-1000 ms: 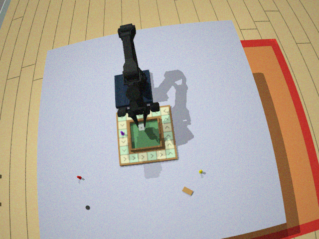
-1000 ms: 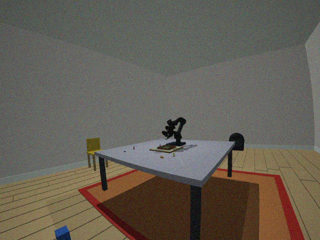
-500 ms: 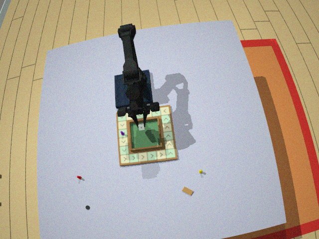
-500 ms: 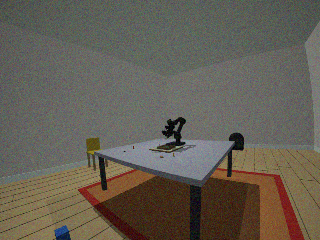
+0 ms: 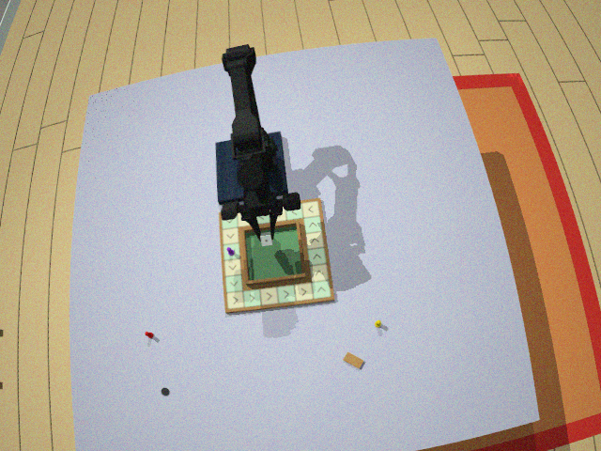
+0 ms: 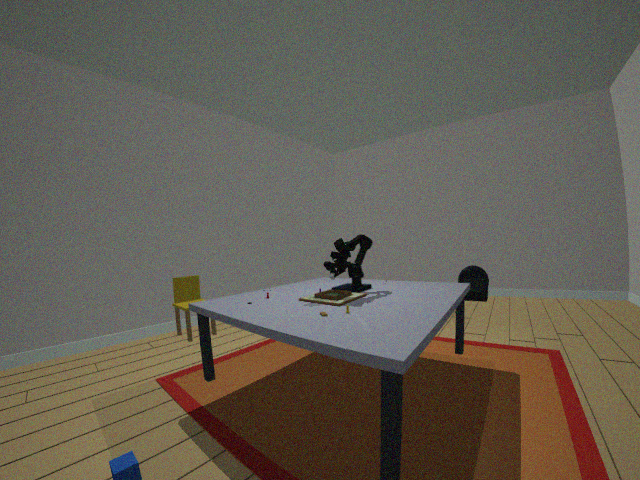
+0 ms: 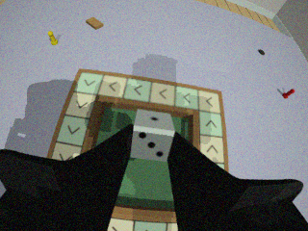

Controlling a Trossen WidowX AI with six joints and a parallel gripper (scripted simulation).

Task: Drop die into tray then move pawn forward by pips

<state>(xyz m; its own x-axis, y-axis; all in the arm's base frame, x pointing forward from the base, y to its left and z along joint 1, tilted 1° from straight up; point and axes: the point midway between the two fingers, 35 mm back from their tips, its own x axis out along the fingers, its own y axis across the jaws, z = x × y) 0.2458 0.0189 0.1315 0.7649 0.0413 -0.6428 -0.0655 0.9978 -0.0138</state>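
Observation:
My gripper (image 5: 266, 239) (image 7: 151, 133) is shut on the white die (image 5: 266, 240) (image 7: 152, 144) and holds it raised above the dice tray. In the wrist view one face of the die shows three pips and another shows one. The dice tray has a green floor (image 5: 271, 264) (image 7: 144, 185) and brown walls, and sits in the middle of the board (image 5: 269, 296) (image 7: 163, 93). The purple pawn (image 5: 230, 251) stands on a square of the board's left column in the top view, where the arrows point down the picture. The wrist view does not show the pawn.
A red pawn (image 5: 149, 334) (image 7: 288, 93), a dark disc (image 5: 165, 391) (image 7: 261, 52), a tan block (image 5: 353, 360) (image 7: 94, 23) and a yellow pawn (image 5: 377, 323) (image 7: 53, 38) are on the table beyond the board. The arm's dark base (image 5: 227, 169) is beside the board.

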